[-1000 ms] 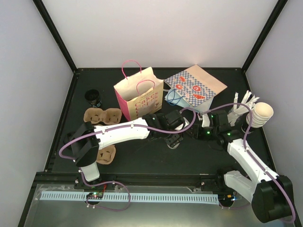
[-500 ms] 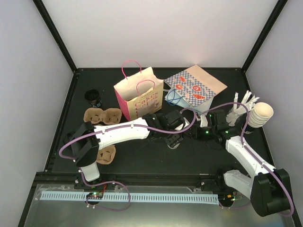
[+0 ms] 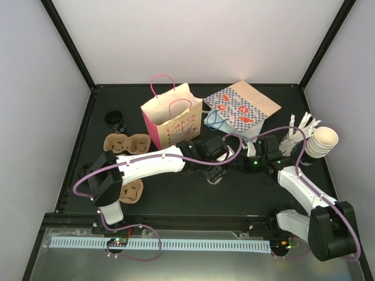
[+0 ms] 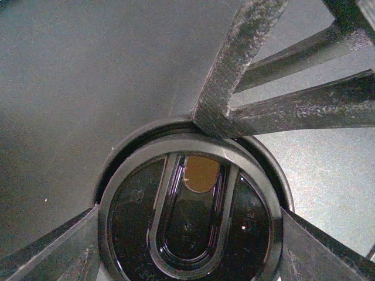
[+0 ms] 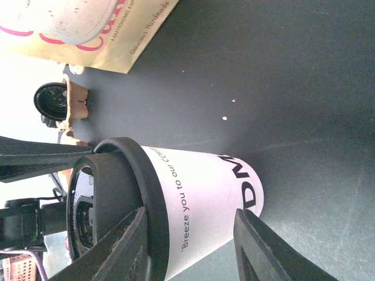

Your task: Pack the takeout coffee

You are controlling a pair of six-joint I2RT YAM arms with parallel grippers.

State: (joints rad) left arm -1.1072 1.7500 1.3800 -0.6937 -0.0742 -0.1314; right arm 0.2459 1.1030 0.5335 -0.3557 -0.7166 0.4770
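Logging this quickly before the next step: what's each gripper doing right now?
Left gripper: closed on the lid.
Right gripper: open beside the cup, holding nothing.

Overhead camera takes the whole table (image 3: 176,199) from behind. Left wrist peers straight down on the takeout coffee (image 4: 190,234), close; right wrist catches it side-on.

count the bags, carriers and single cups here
bags: 2 (pink bag, patterned bag)
carriers: 2 (far carrier, near carrier)
single cups: 2 (coffee cup, black cup)
total: 6
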